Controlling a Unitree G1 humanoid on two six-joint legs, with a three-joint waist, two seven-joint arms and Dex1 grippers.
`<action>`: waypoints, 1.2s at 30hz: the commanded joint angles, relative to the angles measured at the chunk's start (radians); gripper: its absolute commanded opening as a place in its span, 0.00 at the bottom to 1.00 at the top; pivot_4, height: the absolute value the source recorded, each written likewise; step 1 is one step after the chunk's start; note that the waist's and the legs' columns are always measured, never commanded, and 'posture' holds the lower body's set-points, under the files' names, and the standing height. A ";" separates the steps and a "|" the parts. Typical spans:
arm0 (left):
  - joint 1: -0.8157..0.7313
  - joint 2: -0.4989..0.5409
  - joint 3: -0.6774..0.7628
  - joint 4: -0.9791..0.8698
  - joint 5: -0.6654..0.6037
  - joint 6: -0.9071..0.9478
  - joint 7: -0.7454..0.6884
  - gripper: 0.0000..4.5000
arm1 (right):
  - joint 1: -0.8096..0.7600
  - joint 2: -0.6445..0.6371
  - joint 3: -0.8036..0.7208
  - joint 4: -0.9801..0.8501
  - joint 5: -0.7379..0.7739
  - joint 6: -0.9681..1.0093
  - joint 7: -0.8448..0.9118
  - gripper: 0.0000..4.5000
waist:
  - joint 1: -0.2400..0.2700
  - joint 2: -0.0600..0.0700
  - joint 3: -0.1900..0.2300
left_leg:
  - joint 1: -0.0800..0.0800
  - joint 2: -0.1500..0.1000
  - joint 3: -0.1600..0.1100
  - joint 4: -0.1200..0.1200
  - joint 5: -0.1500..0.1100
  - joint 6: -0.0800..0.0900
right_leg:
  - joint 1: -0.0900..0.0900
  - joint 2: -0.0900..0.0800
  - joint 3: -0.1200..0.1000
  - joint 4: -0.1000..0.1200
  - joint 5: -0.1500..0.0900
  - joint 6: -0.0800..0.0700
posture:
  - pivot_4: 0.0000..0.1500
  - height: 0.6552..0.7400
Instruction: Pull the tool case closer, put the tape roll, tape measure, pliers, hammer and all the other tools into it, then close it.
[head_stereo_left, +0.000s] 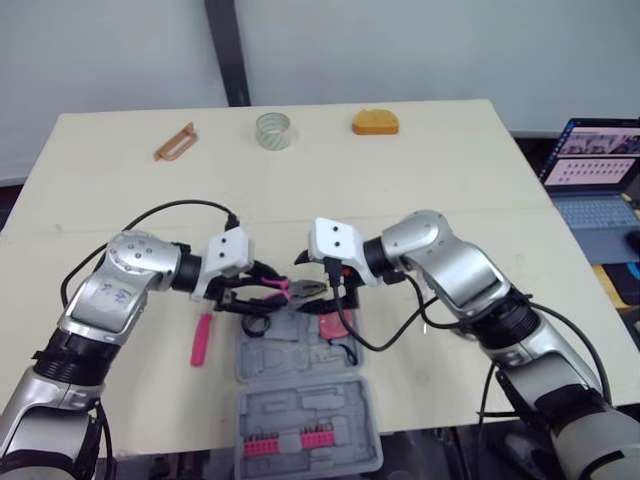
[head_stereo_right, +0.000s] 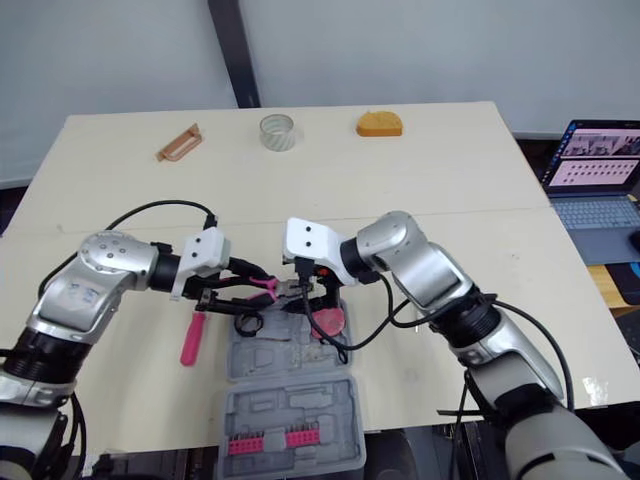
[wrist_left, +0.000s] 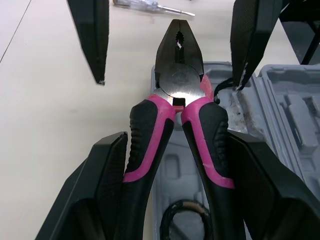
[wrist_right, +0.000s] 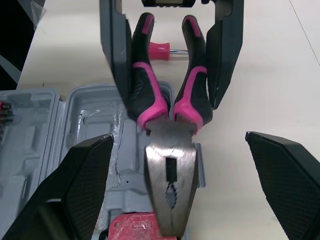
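**Pass the pliers to the right gripper**

Your left gripper (wrist_left: 177, 150) is clamped on the pink-and-black handles of the pliers (wrist_left: 177, 85), one finger pressing each handle from outside. The pliers hang level well above the far half of the open tool case (head_stereo_left: 262, 358), which lies at the near edge of the table (head_stereo_left: 450, 180). Your right gripper (head_stereo_left: 322, 280) faces them with its fingers spread wide; the steel head sits between those fingers, touching neither.

The step in hand looks like handing over the pliers. One hand has them securely, so a handover to the right gripper can come next. Close the right gripper on the head. Then open the left gripper and let the right one take the pliers. Release only when the right fingers hold them firmly, or they may fall.

The pink screwdriver (head_stereo_left: 201, 338) lies just left of the case. The glass cup (head_stereo_left: 273, 130) and bread slice stand at the far edge, well apart from it.
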 joint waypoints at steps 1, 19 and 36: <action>0.001 0.000 0.030 -0.054 -0.018 0.011 0.009 0.57 | -0.019 0.009 0.010 -0.001 -0.015 -0.027 0.012 0.94 | 0.000 0.000 0.000 | 0.000 0.000 0.000 0.000 0.000 0.000 | 0.000 0.000 0.000 0.000 0.000 0.000 | 1.00 1.00; 0.021 -0.006 0.039 -0.049 -0.010 0.000 0.033 0.80 | -0.001 0.001 -0.010 -0.013 -0.031 -0.063 0.022 0.22 | 0.000 0.000 0.000 | 0.000 0.000 0.000 0.001 0.000 0.000 | 0.000 0.000 0.000 0.001 0.000 0.000 | 1.00 1.00; 0.613 0.053 0.487 -0.164 -0.130 -0.336 -0.035 1.00 | 0.262 -0.131 -0.032 -0.277 -0.074 -0.147 -0.058 0.22 | 0.000 0.000 0.000 | 0.001 0.002 0.001 0.001 -0.001 0.001 | 0.000 0.000 -0.002 0.001 0.000 -0.002 | 1.00 1.00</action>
